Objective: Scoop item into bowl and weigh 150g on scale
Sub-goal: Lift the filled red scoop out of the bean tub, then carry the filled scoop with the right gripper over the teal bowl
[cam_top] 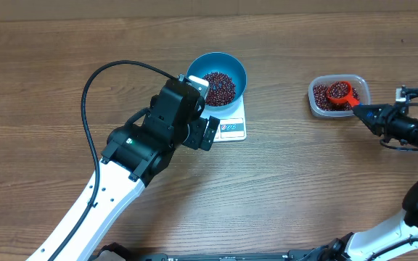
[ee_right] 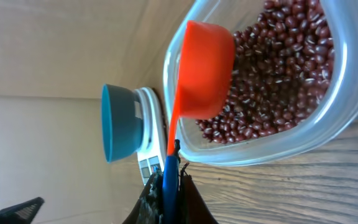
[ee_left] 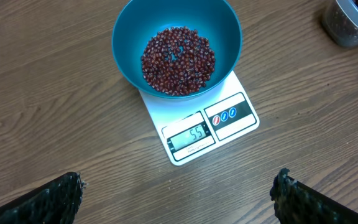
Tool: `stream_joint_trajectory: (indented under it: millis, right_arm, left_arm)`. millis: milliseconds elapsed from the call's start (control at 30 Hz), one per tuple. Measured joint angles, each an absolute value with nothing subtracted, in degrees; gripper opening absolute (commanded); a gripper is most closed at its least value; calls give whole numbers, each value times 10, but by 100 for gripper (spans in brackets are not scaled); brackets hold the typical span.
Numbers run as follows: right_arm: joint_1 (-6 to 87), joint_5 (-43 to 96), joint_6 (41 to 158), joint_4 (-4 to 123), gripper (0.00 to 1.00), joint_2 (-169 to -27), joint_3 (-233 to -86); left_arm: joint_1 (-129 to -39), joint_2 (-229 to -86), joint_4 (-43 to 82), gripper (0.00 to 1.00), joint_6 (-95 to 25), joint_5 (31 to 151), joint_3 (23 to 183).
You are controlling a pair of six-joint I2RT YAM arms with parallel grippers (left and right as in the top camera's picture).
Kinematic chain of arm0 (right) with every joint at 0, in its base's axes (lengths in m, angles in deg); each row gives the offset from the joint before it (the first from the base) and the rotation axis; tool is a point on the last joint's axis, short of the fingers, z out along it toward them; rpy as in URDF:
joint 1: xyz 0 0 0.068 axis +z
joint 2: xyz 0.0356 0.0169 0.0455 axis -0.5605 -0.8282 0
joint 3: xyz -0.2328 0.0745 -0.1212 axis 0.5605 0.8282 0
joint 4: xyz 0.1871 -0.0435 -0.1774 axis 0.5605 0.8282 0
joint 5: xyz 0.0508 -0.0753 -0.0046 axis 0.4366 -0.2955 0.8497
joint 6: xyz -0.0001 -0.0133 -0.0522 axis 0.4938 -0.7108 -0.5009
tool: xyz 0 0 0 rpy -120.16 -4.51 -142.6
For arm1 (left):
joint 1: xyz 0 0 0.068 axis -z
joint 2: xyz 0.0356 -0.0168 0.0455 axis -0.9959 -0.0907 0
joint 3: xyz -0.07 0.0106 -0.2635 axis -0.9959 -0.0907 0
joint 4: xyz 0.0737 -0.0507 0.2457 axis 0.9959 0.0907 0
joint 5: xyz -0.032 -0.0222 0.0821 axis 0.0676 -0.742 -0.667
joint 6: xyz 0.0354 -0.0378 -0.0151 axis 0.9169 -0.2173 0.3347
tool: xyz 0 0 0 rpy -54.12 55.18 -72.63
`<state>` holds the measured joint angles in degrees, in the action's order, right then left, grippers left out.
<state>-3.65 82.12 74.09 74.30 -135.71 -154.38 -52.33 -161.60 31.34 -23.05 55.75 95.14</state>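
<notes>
We are looking at the left gripper (ee_left: 176, 202) hanging over bare wood just short of the scale (ee_left: 159, 107), its fingers spread wide and holding nothing, so the scale's display edge is lying open toward it. The blue bowl (ee_left: 129, 37) is sitting on the far part of the scale, its rim overhanging the platform there. The beans (ee_left: 178, 53) are pooling in its bottom, well below the rim. A broad stretch of bare table (cam_top: 289, 167) is running between the scale and the clear tub (cam_top: 311, 94), which is standing well apart to the right. The right gripper (cam_top: 360, 110) is pinching the handle of the orange scoop (ee_right: 204, 68), jaws pressed together on it. The scoop's cup is hanging inside the tub over more beans, and its handle is crossing the tub's near rim. On the scale the grey display (ee_left: 191, 135) is showing digits we are reading as 55. Three small round buttons (ee_left: 224, 115) are sitting beside it, their marks too small to read.
</notes>
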Motion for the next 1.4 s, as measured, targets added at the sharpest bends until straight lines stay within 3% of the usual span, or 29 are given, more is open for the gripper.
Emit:
stream_joint_trajectory:
  millis: [1400]
  right_arm:
    - [-16,1039,730,766,4,-1357,-1544]
  left_arm:
    - [-523,-1616,313,100,-230,558,951]
